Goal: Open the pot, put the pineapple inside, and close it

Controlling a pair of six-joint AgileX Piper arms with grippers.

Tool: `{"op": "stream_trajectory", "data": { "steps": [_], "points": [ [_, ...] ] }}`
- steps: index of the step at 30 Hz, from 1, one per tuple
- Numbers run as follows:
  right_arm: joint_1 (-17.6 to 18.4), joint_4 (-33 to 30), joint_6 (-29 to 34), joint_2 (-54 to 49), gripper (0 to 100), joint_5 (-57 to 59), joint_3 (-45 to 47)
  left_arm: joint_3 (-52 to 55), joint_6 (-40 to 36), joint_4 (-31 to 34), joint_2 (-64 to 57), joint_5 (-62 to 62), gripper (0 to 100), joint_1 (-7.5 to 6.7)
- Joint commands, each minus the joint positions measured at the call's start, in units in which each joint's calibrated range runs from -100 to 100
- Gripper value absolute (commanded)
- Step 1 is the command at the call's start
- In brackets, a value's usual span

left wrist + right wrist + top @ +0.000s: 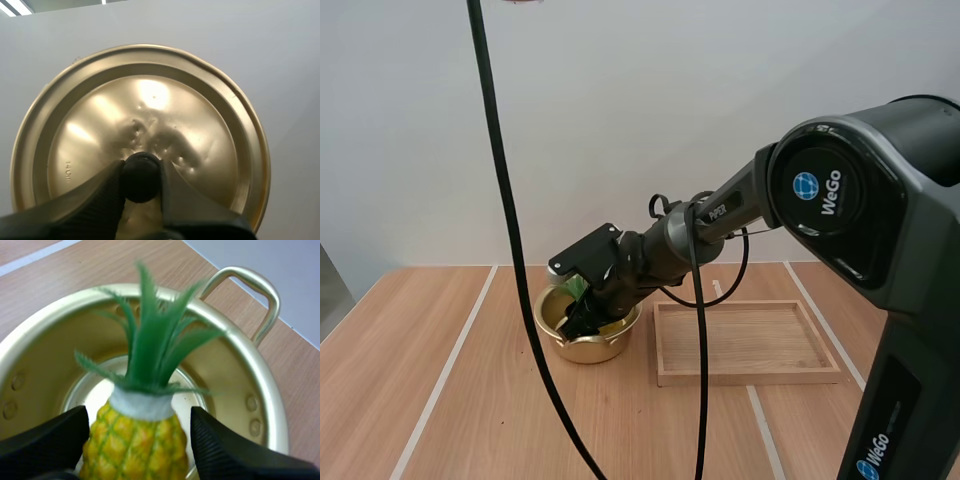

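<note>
The golden pot (590,348) stands open on the wooden table, left of centre. My right gripper (582,315) reaches down into its mouth. In the right wrist view the right gripper (139,425) is open around a yellow pineapple (135,440) with green leaves, one finger on each side of its body. The fruit lies inside the pot, within the rim (240,355), leaves pointing towards the far handle. Green leaves (578,288) show by the wrist. My left gripper (141,175) is shut on the black knob (141,185) of the golden lid (150,100), held up against a plain wall.
A shallow wooden tray (745,375) lies just right of the pot, with nothing in it. The right arm stretches over the tray's far left corner. Bare table lies left of the pot and in front of it.
</note>
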Motion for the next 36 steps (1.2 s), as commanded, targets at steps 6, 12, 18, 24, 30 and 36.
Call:
{"op": "stream_trajectory", "data": {
  "steps": [6,12,18,24,30,36],
  "points": [
    [-0.07,-0.42,-1.30,-0.54,100,0.76,0.23,-0.38,-0.54,-0.97,-0.50,-1.88,0,-0.07],
    [-0.07,-0.42,-1.30,-4.49,100,-0.48,0.23,-0.38,-0.54,-0.97,-0.50,-1.88,0,-0.07],
    [-0.07,-0.42,-1.30,-8.27,100,-3.26,0.23,-0.38,-0.54,-0.97,-0.50,-1.88,0,-0.07],
    [-0.07,-1.56,-1.44,-12.59,100,-3.48,0.23,-0.38,-0.54,-0.97,-0.50,-1.88,0,-0.07],
    [-0.07,-2.52,-1.44,-15.53,24,-3.48,0.23,-0.38,-0.54,-0.97,-0.50,-1.88,0,-0.07],
    [-0.07,-2.52,-1.44,-16.80,0,-2.93,0.23,-0.38,-0.54,-0.97,-0.50,-1.88,0,-0.07]
  ]
}}
